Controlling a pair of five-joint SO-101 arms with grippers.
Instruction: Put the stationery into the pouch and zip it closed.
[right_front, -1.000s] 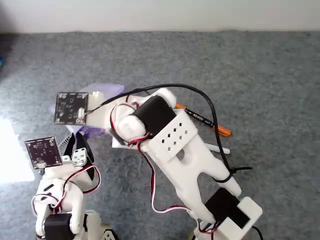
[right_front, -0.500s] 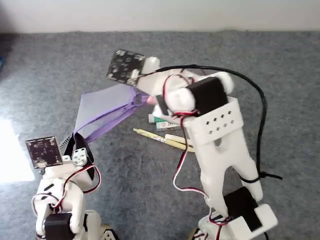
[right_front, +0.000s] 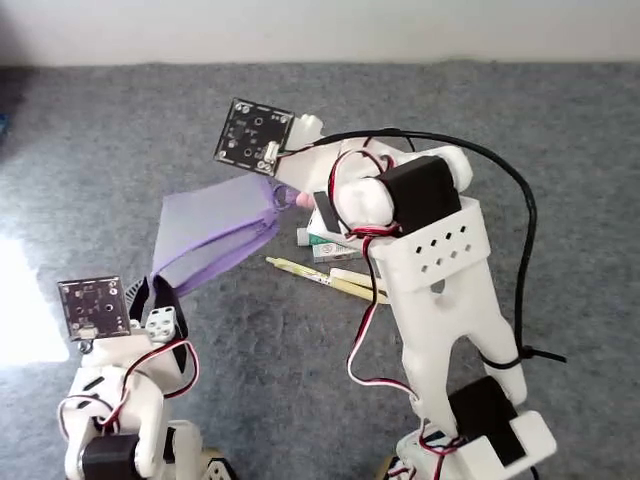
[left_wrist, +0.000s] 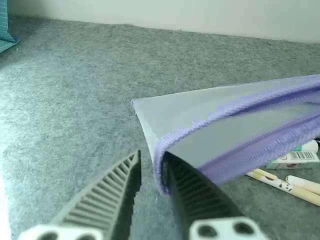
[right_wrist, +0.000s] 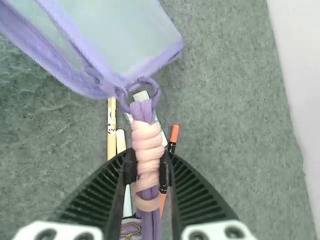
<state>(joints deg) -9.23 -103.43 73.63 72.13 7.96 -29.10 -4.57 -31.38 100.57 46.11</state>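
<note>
While the left jaws pinch one end of the pouch (right_front: 205, 225), the right jaws are clamped on its tassel (right_wrist: 146, 150); pens (right_front: 318, 277) lie on the worktop (right_front: 560, 150).

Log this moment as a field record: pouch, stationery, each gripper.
pouch: purple, lifted off the grey table, stretched between the two arms
stationery: pens, pencil and a small box, lying on the table outside the pouch
left gripper: pouch corner between its jaws
right gripper: jaws shut on the pink zip pull
</note>
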